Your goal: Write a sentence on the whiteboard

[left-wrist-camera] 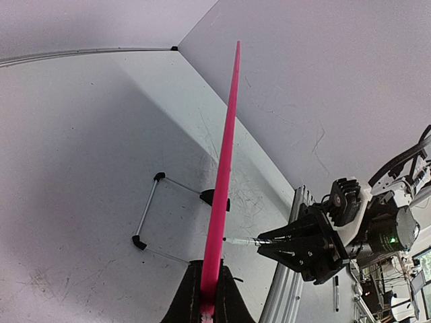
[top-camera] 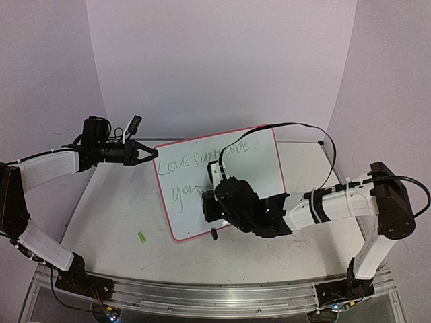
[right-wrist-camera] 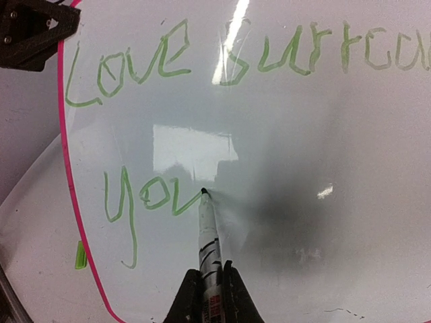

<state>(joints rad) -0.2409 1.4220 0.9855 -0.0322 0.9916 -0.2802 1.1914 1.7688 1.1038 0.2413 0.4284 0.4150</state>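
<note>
The whiteboard (top-camera: pixel 259 178), white with a pink-red rim, stands tilted in the middle of the table. My left gripper (top-camera: pixel 153 153) is shut on its upper left edge; in the left wrist view the rim (left-wrist-camera: pixel 225 148) runs edge-on up from my left gripper (left-wrist-camera: pixel 209 303). The sentence (top-camera: pixel 202 160) is in green: "Love surrounds" above and "you" (right-wrist-camera: pixel 145 195) below. My right gripper (right-wrist-camera: pixel 210 289) is shut on a marker (right-wrist-camera: pixel 209 235) whose tip touches the board at the end of the "u". The right gripper also shows in the top view (top-camera: pixel 210 202).
A small green cap (top-camera: pixel 142 237) lies on the table left of the board's lower corner. A wire stand with black corners (left-wrist-camera: pixel 145 219) lies behind the board. An aluminium rail (top-camera: pixel 202 293) runs along the near edge. White walls enclose the back.
</note>
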